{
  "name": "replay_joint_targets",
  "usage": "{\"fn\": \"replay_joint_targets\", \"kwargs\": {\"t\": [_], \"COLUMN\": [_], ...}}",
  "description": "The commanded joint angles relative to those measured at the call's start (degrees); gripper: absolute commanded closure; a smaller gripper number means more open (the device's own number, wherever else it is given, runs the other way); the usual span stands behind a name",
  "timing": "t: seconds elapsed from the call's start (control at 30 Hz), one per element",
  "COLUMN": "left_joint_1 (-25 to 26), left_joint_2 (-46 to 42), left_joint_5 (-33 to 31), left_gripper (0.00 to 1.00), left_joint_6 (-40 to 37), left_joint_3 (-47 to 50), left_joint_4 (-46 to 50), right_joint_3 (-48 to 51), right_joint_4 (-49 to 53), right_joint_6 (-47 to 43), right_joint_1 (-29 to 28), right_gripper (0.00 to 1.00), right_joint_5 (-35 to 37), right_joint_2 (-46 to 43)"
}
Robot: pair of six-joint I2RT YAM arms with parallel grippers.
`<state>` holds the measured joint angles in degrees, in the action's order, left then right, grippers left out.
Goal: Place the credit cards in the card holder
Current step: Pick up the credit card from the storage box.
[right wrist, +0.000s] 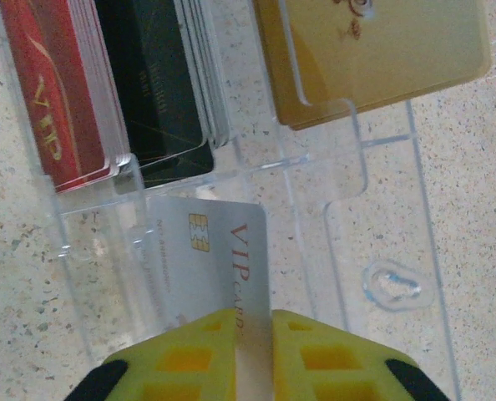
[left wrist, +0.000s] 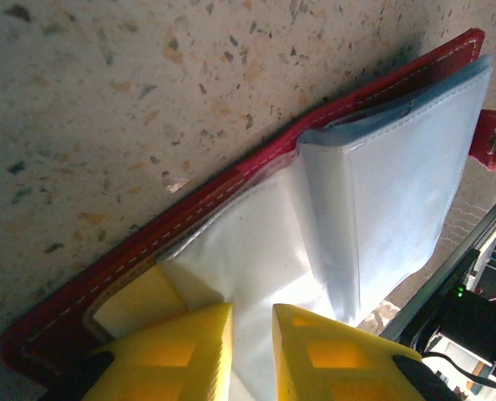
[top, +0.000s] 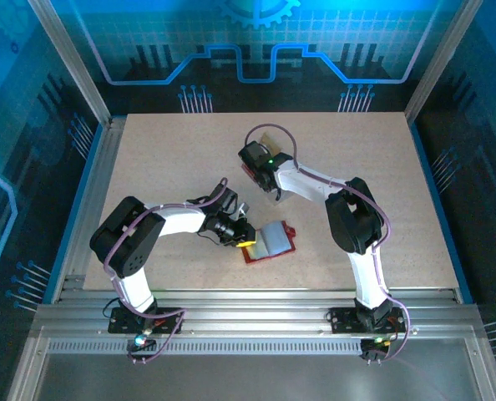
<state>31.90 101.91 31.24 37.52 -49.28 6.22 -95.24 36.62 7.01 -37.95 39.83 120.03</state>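
Right pincer (right wrist: 254, 326): closing edge-on around the near end of a thin silver-white plastic card with a gold chip and red VIP lettering (right wrist: 206, 246). The card is inside a clear rectangular plastic box with moulded compartments (right wrist: 382, 159), towards the far side of the speckled beige table (top: 173, 159). Left pincer (left wrist: 252, 317): part open at a translucent white sleeve leaf (left wrist: 265, 242) of the dark red stitched folding card holder (left wrist: 223, 188), lying open nearer the arm bases and well apart from the box. In the neighbouring slots: a stack of red VIP cards (right wrist: 56, 92), several black cards (right wrist: 152, 83) and some gold cards (right wrist: 373, 50). Likely to go wrong from here: slipping or twisting of the card on the lift, given a hold on 1 narrow edge only; catching on a compartment wall and dragging the light box along; tugging the sleeve too hard and sliding or folding the holder, with nothing else seen pinning it down; missing the soft sleeve mouth if sagged shut. Hard to make out: how deep the card sits between the fingers, cut off at the bottom of the right wrist view; whether 1 card or 2 lie there; the sleeve opening itself, lost among overlapping glossy layers; the red snap tab (left wrist: 492, 140), clipped at the picture's edge.
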Motion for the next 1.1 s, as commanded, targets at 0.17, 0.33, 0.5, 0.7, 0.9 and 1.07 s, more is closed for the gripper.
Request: {"fn": "replay_joint_targets", "kwargs": {"t": [0.17, 0.33, 0.5, 0.7, 0.9, 1.07], "left_joint_1": [0.4, 0.4, 0.4, 0.2, 0.3, 0.2], "left_joint_2": [-1.3, -1.3, -1.2, -1.6, -1.7, -2.1], "left_joint_5": [-0.9, -0.9, -1.0, -1.2, -1.6, -2.5], "left_gripper": [0.8, 0.8, 0.8, 0.8, 0.8, 0.8], "left_joint_6": [0.2, 0.2, 0.1, -0.6, -0.9, -1.6], "left_joint_3": [1.1, 1.1, 1.1, 0.8, 0.6, 0.5], "left_joint_4": [2.3, 2.3, 2.4, 3.1, 3.4, 4.3], "right_joint_3": [-3.0, -3.8, -4.8, -5.5, -4.3, -3.1], "right_joint_4": [2.2, 3.1, 4.5, 6.3, 5.8, 4.8], "right_joint_6": [-1.1, -1.1, -1.2, 0.0, 1.4, 2.2], "right_joint_1": [0.0, 0.6, 1.1, 2.4, 4.6, 6.0], "right_gripper": [0.94, 1.0, 1.0, 1.0, 1.0, 1.0], "right_joint_5": [-1.2, -4.4, -9.4, -21.1, -29.3, -33.6], "right_joint_2": [-1.1, -1.2, -1.7, -4.4, -7.7, -9.1]}}
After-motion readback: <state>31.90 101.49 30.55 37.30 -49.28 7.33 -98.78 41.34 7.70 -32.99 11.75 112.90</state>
